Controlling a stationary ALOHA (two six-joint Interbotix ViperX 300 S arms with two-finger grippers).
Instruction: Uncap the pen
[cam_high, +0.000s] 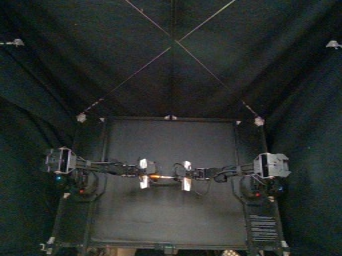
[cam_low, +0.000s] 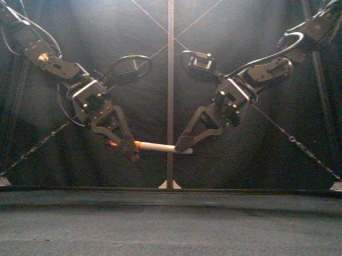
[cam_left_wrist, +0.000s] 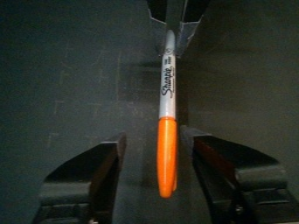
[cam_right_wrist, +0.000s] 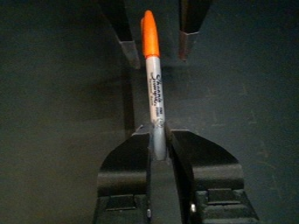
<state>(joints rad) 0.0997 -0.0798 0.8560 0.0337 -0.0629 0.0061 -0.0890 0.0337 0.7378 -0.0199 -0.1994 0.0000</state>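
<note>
A marker pen (cam_low: 156, 147) with a grey barrel and an orange cap (cam_low: 132, 145) hangs level in the air above the table, between the two arms. My right gripper (cam_right_wrist: 158, 136) is shut on the barrel's bare end (cam_right_wrist: 153, 83). My left gripper (cam_left_wrist: 160, 144) stands open around the orange cap (cam_left_wrist: 169, 157), one jaw on each side with a small gap to each. From above, the pen (cam_high: 163, 178) bridges the left gripper (cam_high: 144, 172) and the right gripper (cam_high: 187, 175) over the middle of the table.
The black table (cam_high: 167, 215) lies below the pen with nothing else on it. Black curtains close the back and sides.
</note>
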